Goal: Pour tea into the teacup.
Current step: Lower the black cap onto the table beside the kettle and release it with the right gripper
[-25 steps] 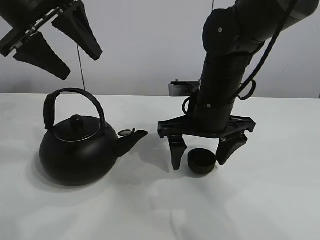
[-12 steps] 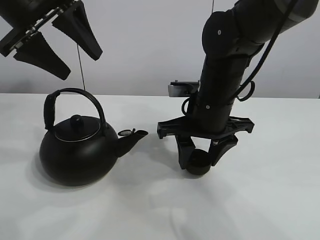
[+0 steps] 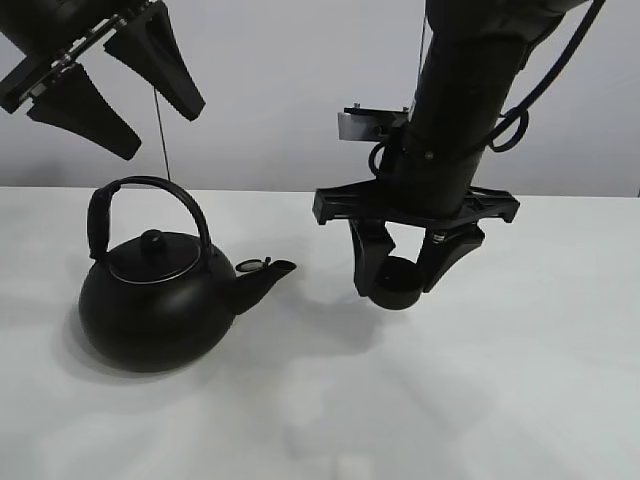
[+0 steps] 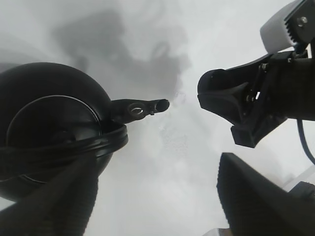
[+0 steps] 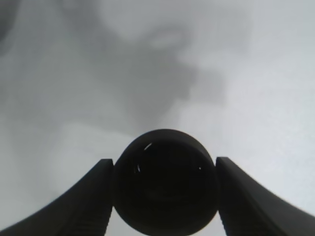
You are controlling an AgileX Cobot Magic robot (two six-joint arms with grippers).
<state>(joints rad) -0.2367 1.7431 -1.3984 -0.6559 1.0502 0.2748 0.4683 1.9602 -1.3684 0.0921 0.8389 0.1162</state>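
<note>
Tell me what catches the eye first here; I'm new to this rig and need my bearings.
The right gripper stands out, its jaws shut on the tiny black teacup, held clear of the white table. To its left sits the big black kettle, spout pointing toward the teacup, with the left gripper open high above it.

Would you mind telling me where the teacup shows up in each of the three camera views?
Exterior high: the teacup, right of centre, clamped in the right gripper.
Left wrist: cannot be told apart from that gripper's dark parts.
Right wrist: the teacup sits between the two fingers, seen from above.
Shared landmark: the right gripper, in all three views.
</note>
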